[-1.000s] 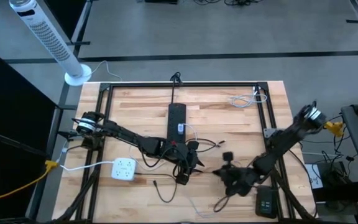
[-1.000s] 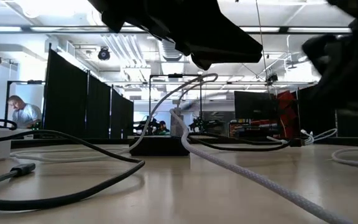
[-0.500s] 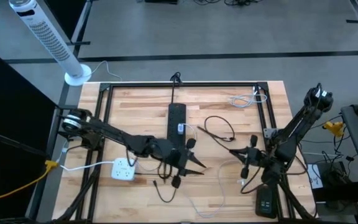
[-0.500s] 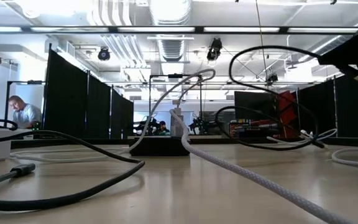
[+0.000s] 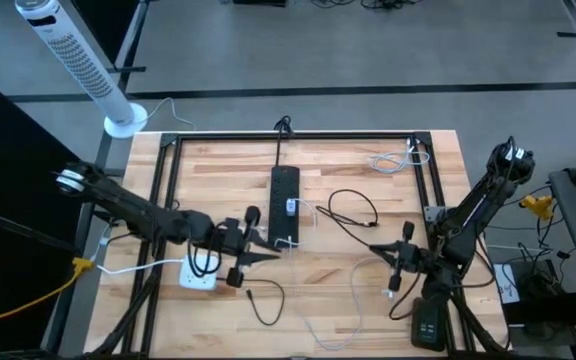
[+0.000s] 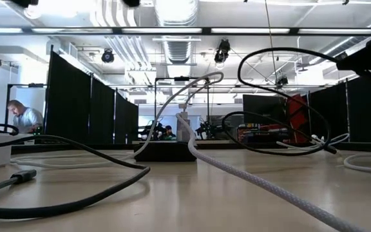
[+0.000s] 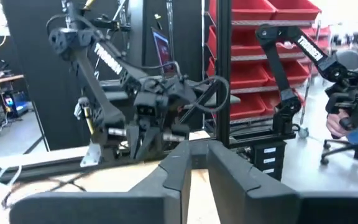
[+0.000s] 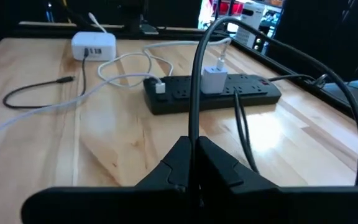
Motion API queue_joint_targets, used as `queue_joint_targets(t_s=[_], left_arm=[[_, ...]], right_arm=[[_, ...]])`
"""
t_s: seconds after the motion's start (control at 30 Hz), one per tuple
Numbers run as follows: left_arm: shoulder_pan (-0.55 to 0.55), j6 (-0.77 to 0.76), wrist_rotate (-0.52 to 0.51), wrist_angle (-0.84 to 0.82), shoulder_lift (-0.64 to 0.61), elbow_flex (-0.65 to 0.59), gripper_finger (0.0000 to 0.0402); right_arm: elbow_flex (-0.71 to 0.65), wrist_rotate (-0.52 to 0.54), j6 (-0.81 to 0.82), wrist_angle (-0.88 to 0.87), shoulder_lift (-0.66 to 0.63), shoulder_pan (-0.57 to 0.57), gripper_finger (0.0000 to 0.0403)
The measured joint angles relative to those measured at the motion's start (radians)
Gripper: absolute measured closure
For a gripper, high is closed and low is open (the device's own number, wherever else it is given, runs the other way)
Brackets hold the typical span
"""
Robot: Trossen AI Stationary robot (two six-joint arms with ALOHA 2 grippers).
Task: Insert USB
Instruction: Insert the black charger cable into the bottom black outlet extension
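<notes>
A black power strip (image 5: 285, 190) lies mid-table with a white charger block (image 8: 215, 79) plugged into it. My right gripper (image 5: 383, 255) hovers to the strip's right and nearer the front edge. It points toward the strip and is shut on a thin black cable (image 5: 353, 205), which stands in a loop over the table (image 6: 282, 96). My left gripper (image 5: 271, 250) hangs just left of the strip's near end, its fingers (image 7: 179, 168) slightly apart with nothing between them. My right gripper pinches the black cable (image 8: 193, 127) between its two fingers, which come nearly level from the table's right side. The fingers hide which part of the cable they have. From the fingertips the cable rises clear of the table and arcs over in a slack loop.
A white hub (image 5: 198, 272) sits at the front left. A loose black cable with a plug (image 5: 251, 295) lies near the front edge, and a white braided cable (image 6: 256, 180) runs across the table. Black frame rails (image 5: 288, 135) border the table. A person (image 6: 23, 117) shows far off.
My left gripper has drawn back toward the table's left edge, risen, tipped up to level and nearly shut on nothing. My right gripper has swung toward the right edge, carrying the black cable, which now stands up in a loop over the table.
</notes>
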Motion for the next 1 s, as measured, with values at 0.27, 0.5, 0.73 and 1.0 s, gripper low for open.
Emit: queue_joint_targets(t_s=[0.27,0.5,0.73,1.0], left_arm=[[0.002,-0.050,0.141,0.438,0.324,-0.063,0.0371],[0.014,-0.051,0.278,0.529,0.604,0.158,0.0344],[0.041,-0.098,0.483,0.516,0.758,0.410,0.0290],[0.093,-0.180,0.626,0.385,0.868,0.615,0.0238]], right_arm=[[-0.045,-0.205,-0.449,0.483,0.004,0.011,0.0398],[-0.192,-0.400,-0.990,1.330,0.094,0.008,0.0398],[-0.201,-0.702,-1.152,1.618,0.205,-0.074,0.0398],[-0.129,-0.928,-1.155,1.610,0.280,-0.204,0.0398]])
